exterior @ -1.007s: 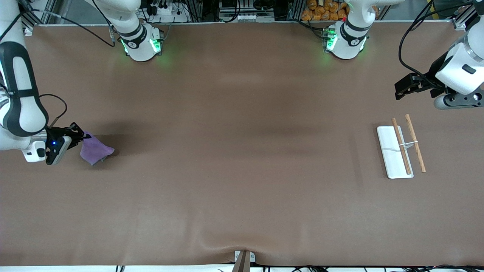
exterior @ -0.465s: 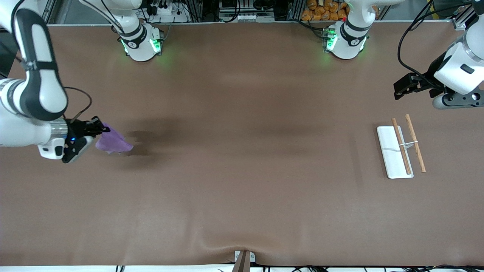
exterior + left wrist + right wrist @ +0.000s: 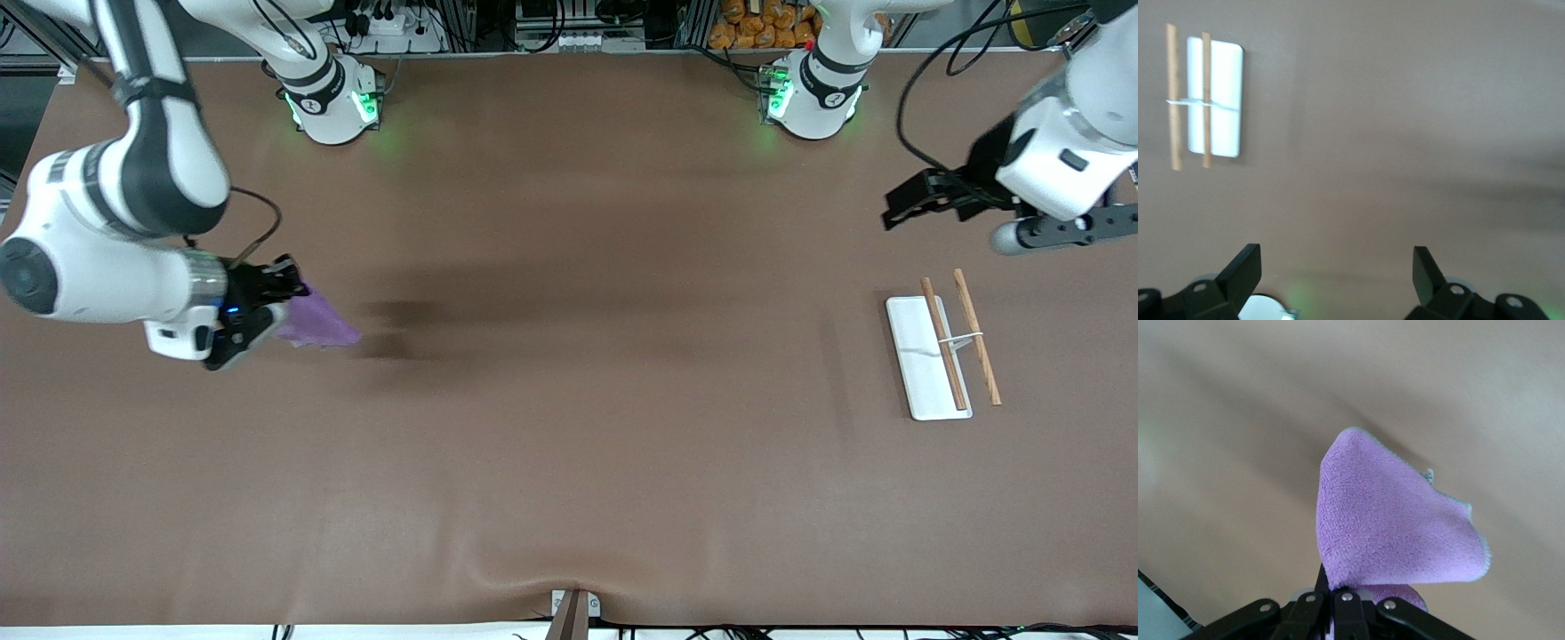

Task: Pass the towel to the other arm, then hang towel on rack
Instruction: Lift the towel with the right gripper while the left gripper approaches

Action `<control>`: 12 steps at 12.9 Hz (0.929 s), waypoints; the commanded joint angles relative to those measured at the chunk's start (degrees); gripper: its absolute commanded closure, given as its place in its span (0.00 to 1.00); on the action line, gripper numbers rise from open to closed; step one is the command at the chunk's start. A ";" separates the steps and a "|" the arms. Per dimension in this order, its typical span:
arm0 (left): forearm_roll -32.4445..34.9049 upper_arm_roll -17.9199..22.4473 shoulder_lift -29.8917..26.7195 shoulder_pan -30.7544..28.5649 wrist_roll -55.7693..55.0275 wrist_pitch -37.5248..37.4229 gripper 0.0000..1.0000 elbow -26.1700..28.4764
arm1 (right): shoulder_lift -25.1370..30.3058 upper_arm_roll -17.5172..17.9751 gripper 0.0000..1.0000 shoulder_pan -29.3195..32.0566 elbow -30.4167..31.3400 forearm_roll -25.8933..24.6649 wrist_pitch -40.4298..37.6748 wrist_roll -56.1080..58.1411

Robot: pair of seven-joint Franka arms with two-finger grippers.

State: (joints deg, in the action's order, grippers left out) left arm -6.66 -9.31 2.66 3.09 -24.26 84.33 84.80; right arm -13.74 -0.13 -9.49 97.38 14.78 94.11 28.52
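**Inspector:** Right arm, pose and load?

**Technician:** It reaches out from its base, elbow bent, forearm sloping steeply down toward the counter (image 3: 569, 444) at the right arm's end. The right gripper (image 3: 286, 307) is clamped on one corner of the towel (image 3: 318, 325); the right wrist view shows the fingers pinched together with the purple cloth (image 3: 1395, 527) fanning out from them, clear of the surface. A blue light shows at the wrist.

**Inspector:** Position of the towel?

**Technician:** In the air over the counter at the right arm's end, hanging from the gripper, its shadow on the brown surface beside it.

**Inspector:** Left arm?

**Technician:** It is raised over the left arm's end of the counter, wrist turned so the left gripper (image 3: 905, 204) points almost straight down at the counter. Fingers are spread wide, holding nothing; the left wrist view shows both fingertips (image 3: 1245, 267) well apart.

**Inspector:** The rack?

**Technician:** The rack (image 3: 942, 348) stands on the counter, nearer the front camera than the left gripper: a white base with two wooden rails.
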 commanded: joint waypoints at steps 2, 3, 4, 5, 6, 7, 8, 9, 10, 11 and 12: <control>-2.21 -0.27 2.51 3.94 -10.87 4.59 0.00 -1.92 | 0.29 -0.23 1.00 -9.73 -5.87 0.69 -0.43 -4.09; -3.52 -0.27 3.04 4.20 -12.89 6.09 0.00 -1.92 | -0.14 -0.22 1.00 -12.45 -7.72 0.77 0.01 -4.52; -5.10 -0.27 3.48 4.29 -14.57 7.41 0.00 -1.92 | -0.24 -0.31 1.00 -15.61 -8.86 2.52 0.71 -5.48; -7.20 -0.27 4.01 4.29 -16.32 8.73 0.00 -1.92 | -0.15 -0.57 1.00 -17.04 -8.96 7.49 1.76 -9.93; -9.83 -0.27 4.28 4.29 -18.69 10.14 0.00 -1.92 | -0.06 -0.40 1.00 -17.75 -8.96 10.94 3.95 -16.07; -12.38 -0.27 4.89 4.29 -20.54 11.98 0.00 -1.92 | -0.15 -0.31 1.00 -19.15 -8.96 13.06 5.28 -23.26; -14.67 -0.27 5.50 4.29 -21.95 14.17 0.00 -1.92 | -0.15 -0.40 1.00 -20.46 -8.96 16.47 6.25 -31.86; -16.35 -0.27 6.29 4.38 -22.84 16.63 0.00 -1.92 | -0.41 -0.40 1.00 -21.70 -8.88 19.73 8.43 -39.34; -17.84 -0.36 7.08 4.47 -23.54 18.83 0.00 -1.92 | -1.02 -0.31 1.00 -23.10 -8.88 21.67 11.33 -46.81; -19.25 -0.36 7.79 5.43 -24.33 20.59 0.00 -1.92 | -2.07 -0.31 1.00 -24.77 -8.96 23.09 14.23 -53.68; -19.53 -0.36 8.84 6.22 -24.77 22.35 0.00 -1.92 | -2.95 -0.31 1.00 -26.26 -8.96 25.80 17.47 -59.14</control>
State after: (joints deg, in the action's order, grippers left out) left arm -24.60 -9.63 9.33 7.83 -46.84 103.97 84.30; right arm -14.61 0.18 -33.00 89.25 36.30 107.48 -20.45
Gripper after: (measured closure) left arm 0.000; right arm 0.965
